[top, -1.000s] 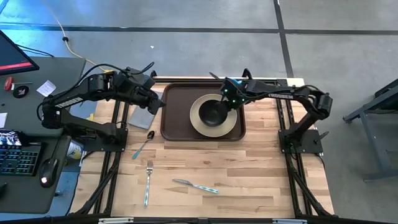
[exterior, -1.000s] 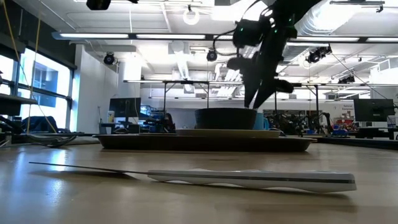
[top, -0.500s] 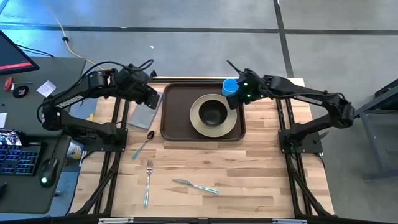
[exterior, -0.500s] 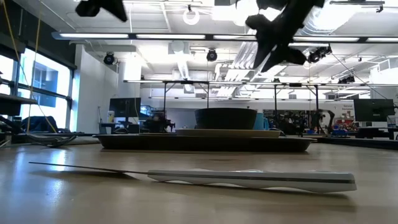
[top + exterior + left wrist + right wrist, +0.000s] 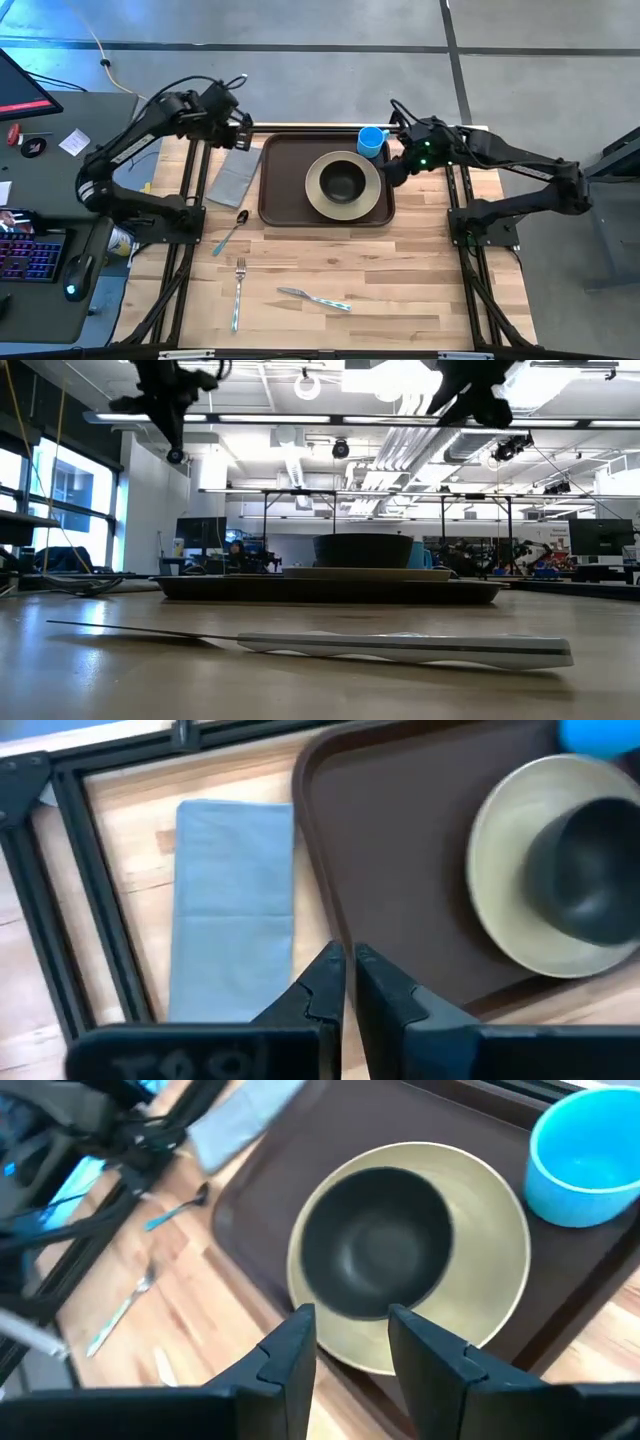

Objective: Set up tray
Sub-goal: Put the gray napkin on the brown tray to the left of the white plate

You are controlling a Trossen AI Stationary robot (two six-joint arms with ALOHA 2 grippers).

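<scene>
1. The left gripper (image 5: pixel 243 136) hangs at the table's 10 o'clock, pinched almost shut, holding nothing.
2. The napkin (image 5: pixel 233 179), spoon (image 5: pixel 231 232), fork (image 5: pixel 238 292) and knife (image 5: pixel 313 298) lie off the tray, so I think they are left to do.
3. The tray (image 5: pixel 282 190) sits at 12 o'clock with plate (image 5: pixel 371 195), bowl (image 5: pixel 343 180) and blue cup (image 5: pixel 370 141) on it.
4. The right gripper (image 5: pixel 393 171) hangs at the tray's 3 o'clock edge, partly open and empty.

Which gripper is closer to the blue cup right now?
Right. The right gripper hangs just beside the blue cup, off the tray's edge; the left gripper is across the tray, above the napkin.
</scene>
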